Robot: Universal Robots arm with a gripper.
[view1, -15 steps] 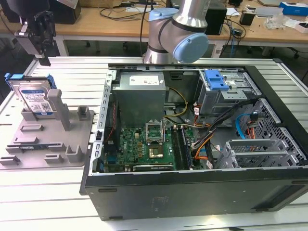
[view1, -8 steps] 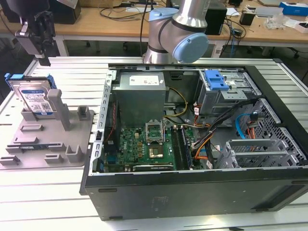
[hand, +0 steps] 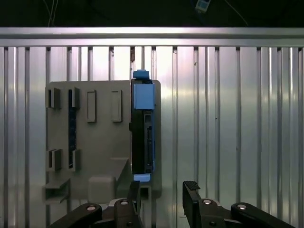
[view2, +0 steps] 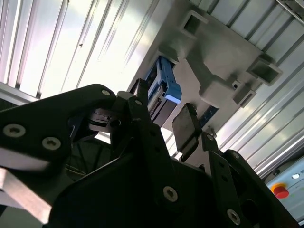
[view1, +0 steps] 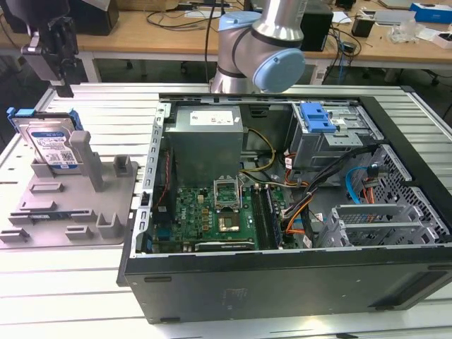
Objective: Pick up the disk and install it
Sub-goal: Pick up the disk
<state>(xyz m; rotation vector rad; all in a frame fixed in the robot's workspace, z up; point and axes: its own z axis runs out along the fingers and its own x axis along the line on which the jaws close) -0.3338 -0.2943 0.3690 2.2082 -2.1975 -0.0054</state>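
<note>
At the exterior view's left, the gripper [view1: 62, 85] hangs above the slatted table [view1: 70, 282], clear of everything. Its fingers [hand: 190, 194] are spread apart with nothing between them, as both wrist views show. Just below it the disk [view1: 51, 145] stands on edge, label facing out, slotted into the far corner of a grey holder [view1: 85, 212] that lies flat on the table. In the first wrist view the disk appears edge-on, its blue rail uppermost, apart from the fingertips. To the right sits the open computer case [view1: 282, 282], with a grey metal box [view1: 205, 138] and the motherboard [view1: 205, 212] inside. The arm [view1: 261, 42] rises behind the case. Further right, inside the case, is the drive cage [view1: 321, 145] with its blue latch [view1: 316, 116].
</note>
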